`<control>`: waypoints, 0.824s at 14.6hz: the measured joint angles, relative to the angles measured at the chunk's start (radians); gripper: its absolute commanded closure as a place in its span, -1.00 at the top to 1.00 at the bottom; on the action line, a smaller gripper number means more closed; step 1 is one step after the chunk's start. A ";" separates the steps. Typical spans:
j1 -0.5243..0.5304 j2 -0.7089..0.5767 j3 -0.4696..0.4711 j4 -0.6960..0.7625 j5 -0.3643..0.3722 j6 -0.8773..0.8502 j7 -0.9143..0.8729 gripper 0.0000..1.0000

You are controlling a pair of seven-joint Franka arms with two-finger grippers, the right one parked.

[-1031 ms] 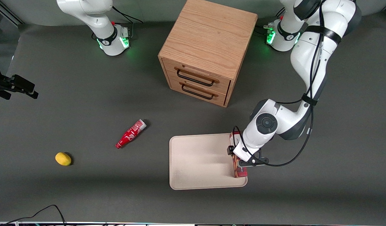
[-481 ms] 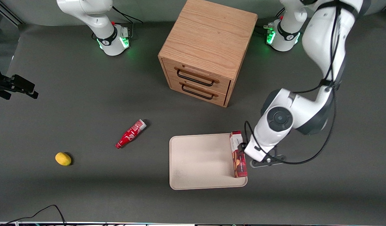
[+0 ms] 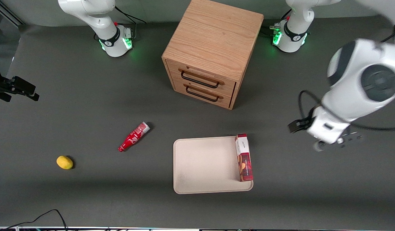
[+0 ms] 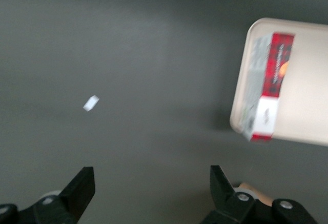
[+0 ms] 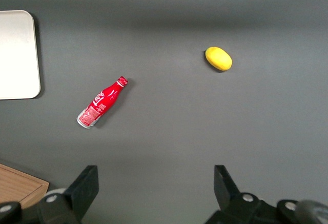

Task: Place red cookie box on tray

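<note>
The red cookie box (image 3: 244,158) stands on its long edge on the beige tray (image 3: 204,165), along the tray's edge toward the working arm's end. It also shows in the left wrist view (image 4: 269,85) on the tray (image 4: 307,80). My left gripper (image 3: 326,141) is high above the bare table, off the tray toward the working arm's end, apart from the box. In the left wrist view the gripper (image 4: 152,183) is open and empty, its fingers (image 4: 82,185) wide apart over grey table.
A wooden two-drawer cabinet (image 3: 213,51) stands farther from the front camera than the tray. A small red bottle (image 3: 134,136) and a yellow lemon (image 3: 64,162) lie toward the parked arm's end. A small white scrap (image 4: 91,102) lies on the table.
My gripper has let go of the cookie box, lifted and moved away toward the working arm's end. The box stays standing on the tray's edge.
</note>
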 measured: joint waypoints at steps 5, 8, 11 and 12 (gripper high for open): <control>-0.010 -0.218 0.258 -0.060 -0.141 -0.208 0.311 1.00; -0.012 -0.403 0.341 -0.214 -0.161 -0.221 0.389 1.00; -0.017 -0.550 0.351 -0.333 -0.164 -0.221 0.399 1.00; -0.024 -0.572 0.349 -0.351 -0.163 -0.221 0.399 1.00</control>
